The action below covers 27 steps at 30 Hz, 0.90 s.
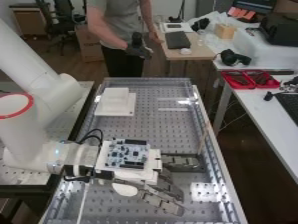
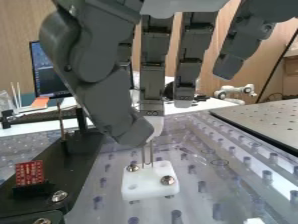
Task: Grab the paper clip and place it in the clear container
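In the high view the hand [image 1: 163, 192] hangs low over the near part of the perforated bench, its fingers pointing toward the right side. Seen from the wrist, the hand [image 2: 120, 107] has its thumb bent in against a pale fingertip, and the top of the thin metal paper clip [image 2: 147, 154] is between them. The clip's two upright wires run down to a small white block [image 2: 149, 188] with screws; whether they sit in it or just before it, I cannot tell. A pale box on a square base [image 1: 116, 101] stands farther up the bench; I cannot tell whether it is the clear container.
A black fixture [image 2: 73, 162] with a small red board [image 2: 29, 173] lies close beside the white block. The bench's raised side rail [image 1: 216, 145] runs along the right. Red trays [image 1: 249, 79] stand on the neighbouring table.
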Tool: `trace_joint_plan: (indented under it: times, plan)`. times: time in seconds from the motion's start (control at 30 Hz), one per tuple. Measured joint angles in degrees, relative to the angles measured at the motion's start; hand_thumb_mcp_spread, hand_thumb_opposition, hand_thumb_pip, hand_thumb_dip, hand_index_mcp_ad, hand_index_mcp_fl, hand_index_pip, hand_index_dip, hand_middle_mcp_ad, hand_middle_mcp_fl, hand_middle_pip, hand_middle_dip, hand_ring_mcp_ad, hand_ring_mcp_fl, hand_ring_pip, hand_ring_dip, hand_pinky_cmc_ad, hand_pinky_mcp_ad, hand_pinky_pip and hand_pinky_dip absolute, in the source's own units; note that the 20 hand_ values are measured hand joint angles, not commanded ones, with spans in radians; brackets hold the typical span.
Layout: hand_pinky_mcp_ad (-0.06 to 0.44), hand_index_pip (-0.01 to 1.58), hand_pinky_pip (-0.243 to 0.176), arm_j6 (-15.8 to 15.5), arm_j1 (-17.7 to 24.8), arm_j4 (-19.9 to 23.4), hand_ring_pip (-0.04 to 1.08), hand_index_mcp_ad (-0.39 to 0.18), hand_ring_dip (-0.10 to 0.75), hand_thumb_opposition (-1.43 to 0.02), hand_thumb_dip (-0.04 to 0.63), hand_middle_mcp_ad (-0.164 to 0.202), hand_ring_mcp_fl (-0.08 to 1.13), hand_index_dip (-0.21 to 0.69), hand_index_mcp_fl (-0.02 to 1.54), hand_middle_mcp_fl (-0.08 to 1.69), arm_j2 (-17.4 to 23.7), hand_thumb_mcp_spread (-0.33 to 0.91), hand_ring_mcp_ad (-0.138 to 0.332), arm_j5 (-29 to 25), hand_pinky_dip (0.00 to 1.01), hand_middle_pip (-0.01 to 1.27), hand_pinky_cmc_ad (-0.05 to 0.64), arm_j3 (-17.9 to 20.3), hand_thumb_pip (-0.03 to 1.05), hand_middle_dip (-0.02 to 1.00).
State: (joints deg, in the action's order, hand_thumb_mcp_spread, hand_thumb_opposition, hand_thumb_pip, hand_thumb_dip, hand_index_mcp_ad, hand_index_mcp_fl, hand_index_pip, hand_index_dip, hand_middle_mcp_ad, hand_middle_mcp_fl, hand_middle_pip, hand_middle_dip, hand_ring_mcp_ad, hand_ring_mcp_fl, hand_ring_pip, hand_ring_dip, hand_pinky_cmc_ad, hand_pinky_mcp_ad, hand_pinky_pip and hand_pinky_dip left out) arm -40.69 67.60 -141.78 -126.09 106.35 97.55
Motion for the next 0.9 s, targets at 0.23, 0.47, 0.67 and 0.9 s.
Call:
trace_joint_plan:
  times: [0.23,0.47,0.67,0.9]
  plan:
    - [0.248,0.19,0.051,-0.11,-0.04,0.07,0.1,-0.154,0.541,-0.97,0.347,-0.066,0.44,-0.176,0.11,0.59,0.05,0.6,0.037,-0.17,0.16,0.77,0.396,0.04,0.72,0.78]
    - [0.248,0.19,0.051,0.0,-0.11,-0.19,0.1,-0.154,0.541,-1.0,0.347,-0.066,0.44,-0.176,0.11,0.66,0.01,0.65,0.037,-0.09,0.16,0.86,0.396,-0.07,0.72,0.8]
    - [0.251,0.2,0.051,0.13,-0.19,-0.26,0.1,-0.154,0.541,-1.02,0.344,-0.066,0.44,-0.176,0.11,0.65,-0.08,0.65,0.038,-0.19,0.16,0.86,0.41,-0.1,0.72,0.8]
    - [0.251,0.2,0.051,0.23,-0.33,0.05,0.1,-0.154,0.541,-1.02,0.344,-0.07,0.44,-0.176,0.11,0.66,-0.07,0.65,0.037,-0.29,0.16,0.86,0.41,0.16,0.73,0.81]
